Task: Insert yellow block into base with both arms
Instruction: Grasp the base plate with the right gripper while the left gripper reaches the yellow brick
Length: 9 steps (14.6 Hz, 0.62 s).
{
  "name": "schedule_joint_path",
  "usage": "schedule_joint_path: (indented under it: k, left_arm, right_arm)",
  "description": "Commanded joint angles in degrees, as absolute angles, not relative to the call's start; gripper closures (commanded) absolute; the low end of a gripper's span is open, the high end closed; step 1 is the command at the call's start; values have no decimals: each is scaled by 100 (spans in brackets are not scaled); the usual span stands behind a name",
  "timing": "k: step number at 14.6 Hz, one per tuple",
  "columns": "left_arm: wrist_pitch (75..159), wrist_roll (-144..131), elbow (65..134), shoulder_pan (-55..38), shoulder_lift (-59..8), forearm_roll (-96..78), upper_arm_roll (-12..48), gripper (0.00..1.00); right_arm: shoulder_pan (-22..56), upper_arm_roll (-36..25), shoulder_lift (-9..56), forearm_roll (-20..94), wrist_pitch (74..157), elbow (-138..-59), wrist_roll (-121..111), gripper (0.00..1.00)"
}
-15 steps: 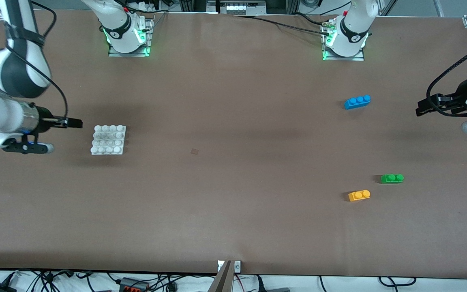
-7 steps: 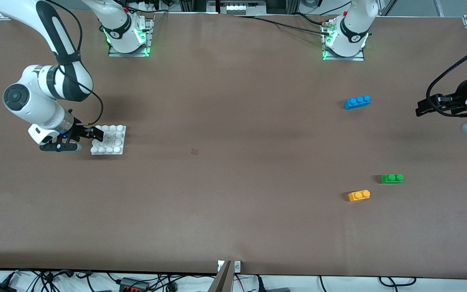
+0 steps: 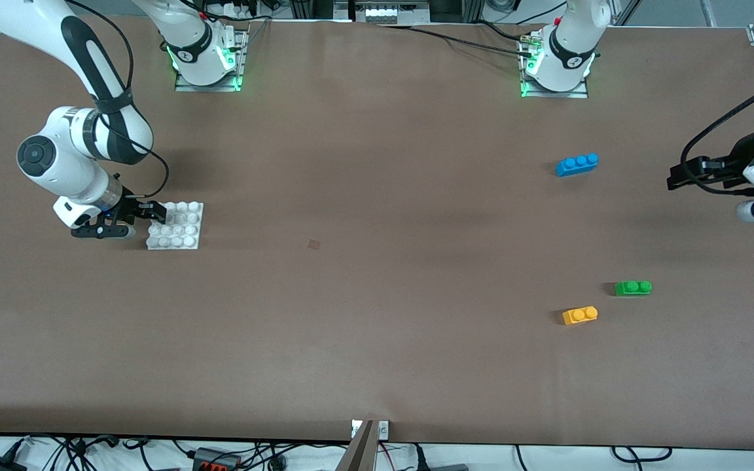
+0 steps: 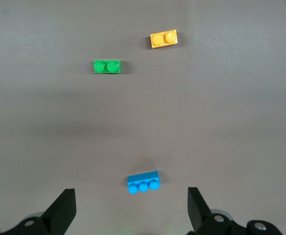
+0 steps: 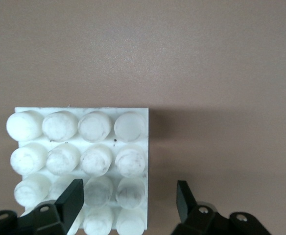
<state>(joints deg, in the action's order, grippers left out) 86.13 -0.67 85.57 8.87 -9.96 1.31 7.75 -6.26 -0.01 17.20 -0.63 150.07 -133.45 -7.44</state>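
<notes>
The yellow block [image 3: 580, 315] lies on the table toward the left arm's end, beside the green brick [image 3: 633, 288]. It also shows in the left wrist view [image 4: 163, 39]. The white base [image 3: 180, 227] lies toward the right arm's end. My right gripper [image 3: 156, 212] is open and low at the base's edge. In the right wrist view the right gripper [image 5: 129, 195] has one finger over the base [image 5: 79, 147] and the other outside its edge. My left gripper [image 3: 677, 178] is open and empty in the air at the left arm's end; in its own view [image 4: 131, 211] it points toward the bricks.
A blue three-stud brick [image 3: 576, 164] lies nearest the left gripper and shows in the left wrist view [image 4: 143, 181]. The green brick also shows there [image 4: 107, 66]. A small dark mark [image 3: 313, 244] is on the table's middle.
My right arm swung in from the table's end and brought its gripper down to the base's edge. My left gripper shifted only slightly.
</notes>
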Motion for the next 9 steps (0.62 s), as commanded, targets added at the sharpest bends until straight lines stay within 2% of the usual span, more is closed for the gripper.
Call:
schedule_joint_path:
  k: [1,5,6,9]
  left_arm:
    - [9112,141,8499,958,-1475,-9,756,0]
    - [10692,26,8587,870,-2581,-106,756,0]
    - [10975,-8,8587,870,-2836,-114,756,0]
    - [11547,-1000,8552,520,-3348,95,747,0]
  right_arm:
    - [-677,62,1818,-18,15326,-13368,-853,16]
    - [-668,70,2144,-18,15890,-13377,-853,19]
    - [-659,70,2145,-18,15891,-13377,-853,22]
    - [-650,79,2162,-18,15899,-13377,-853,23]
